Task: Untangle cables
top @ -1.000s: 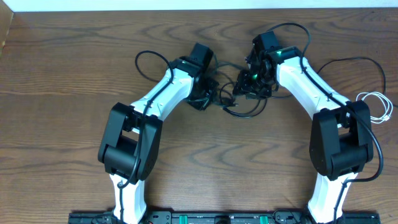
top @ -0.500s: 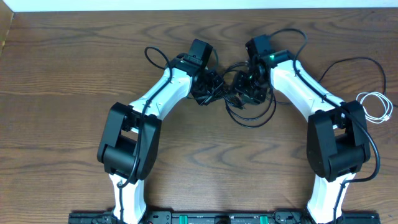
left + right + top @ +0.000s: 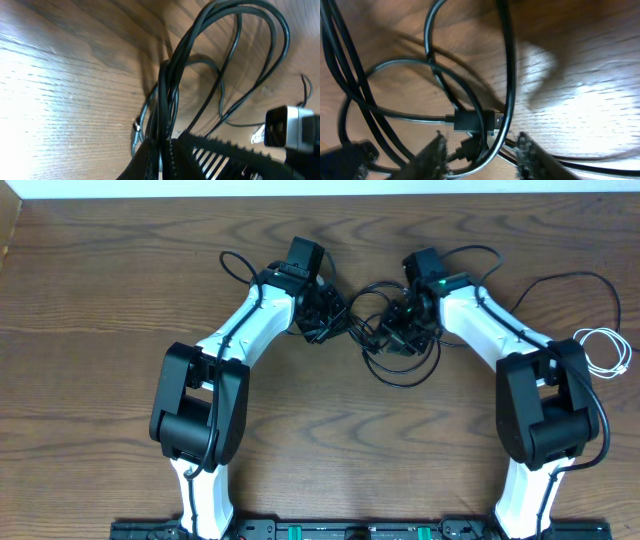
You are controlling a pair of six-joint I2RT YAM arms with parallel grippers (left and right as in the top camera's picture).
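Overhead — black cables (image 3: 372, 338) between left gripper (image 3: 328, 318) and right gripper (image 3: 397, 330)

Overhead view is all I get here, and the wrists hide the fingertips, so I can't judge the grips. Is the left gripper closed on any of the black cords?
Observer: Yes. In the left wrist view the left gripper is shut on a bundle of black cords that rises from between its fingers.
Operator: And the right one?
Observer: The right wrist view shows the right gripper with its jaws apart and black cords looping between them.
Operator: Any plug near it?
Observer: A black plug with a metal tip lies just ahead of its fingers, with a cord crossing over it.
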